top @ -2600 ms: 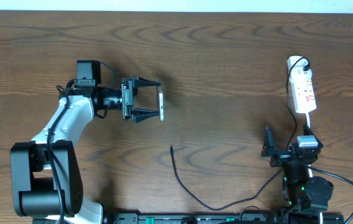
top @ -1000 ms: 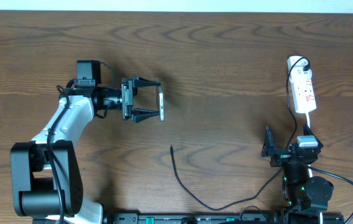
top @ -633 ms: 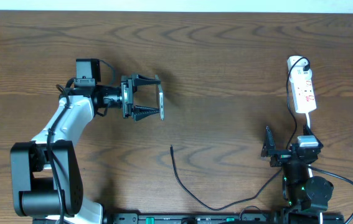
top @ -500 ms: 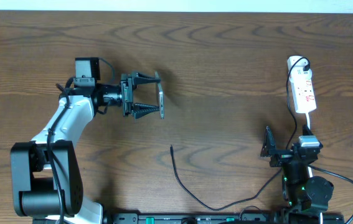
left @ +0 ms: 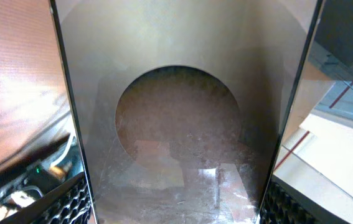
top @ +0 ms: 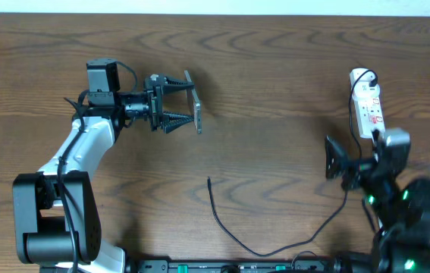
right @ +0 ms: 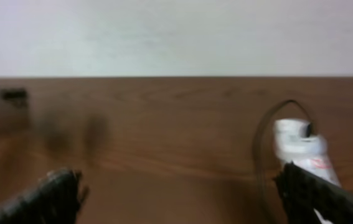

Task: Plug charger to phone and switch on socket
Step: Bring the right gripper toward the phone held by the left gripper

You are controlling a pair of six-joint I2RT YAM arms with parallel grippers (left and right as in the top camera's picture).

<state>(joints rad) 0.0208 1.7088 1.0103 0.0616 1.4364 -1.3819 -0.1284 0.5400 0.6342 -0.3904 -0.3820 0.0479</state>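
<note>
My left gripper [top: 190, 105] is shut on the phone [top: 196, 112] and holds it on edge above the table's far left. In the left wrist view the phone's silvery grey side with a round patch fills the frame between my ribbed fingers [left: 70, 205]. The charger's thin black cable [top: 216, 214] lies on the table at front centre, its tip pointing away from me, below the phone. The white socket [top: 368, 106] lies at the far right; it also shows in the right wrist view [right: 304, 149]. My right gripper [top: 334, 163] is open and empty, just in front of and left of the socket.
The wooden table [top: 275, 76] runs to a pale wall at the back. A black cable plugs into the socket's far end [top: 371, 76]. The left arm's base [top: 48, 220] stands at the front left.
My left gripper has carried the phone toward the far edge and turned it slightly. My right arm has risen from the front right and moved toward the socket.
</note>
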